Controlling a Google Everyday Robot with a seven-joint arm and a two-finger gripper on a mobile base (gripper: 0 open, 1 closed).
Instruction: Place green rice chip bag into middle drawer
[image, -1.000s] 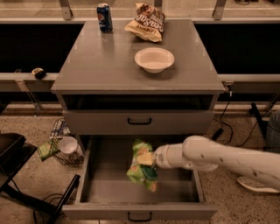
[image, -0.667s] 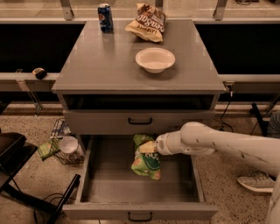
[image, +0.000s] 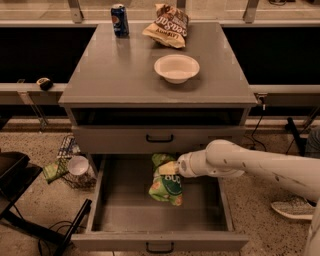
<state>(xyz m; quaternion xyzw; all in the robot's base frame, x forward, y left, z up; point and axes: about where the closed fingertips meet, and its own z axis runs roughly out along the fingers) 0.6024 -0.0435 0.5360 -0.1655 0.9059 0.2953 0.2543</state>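
A robot's white, round-jointed arm reaches in from the right over the wide, shallow grey metal middle drawer (image: 125, 202), pulled open toward the near side. Its pincer (image: 169, 169) is opening at the upper part of the crinkly light-green rice chip bag (image: 167, 186). The bag hangs tilted inside the drawer, around the middle of its width, and its lower end seems to be at or just above the floor. Its top sits close under the like grey drawer front (image: 160, 139) above. The risk from here appears to lie in the release: let go while leaning, the light bag could stay propped high and catch on that upper front when the drawer shuts, or its slick film could cling to the pincer and be dragged out as the arm withdraws. On the desk (image: 115, 75) above sit a white bowl (image: 176, 67), a tan-and-brown chip bag (image: 167, 25) and a blue can (image: 119, 13).
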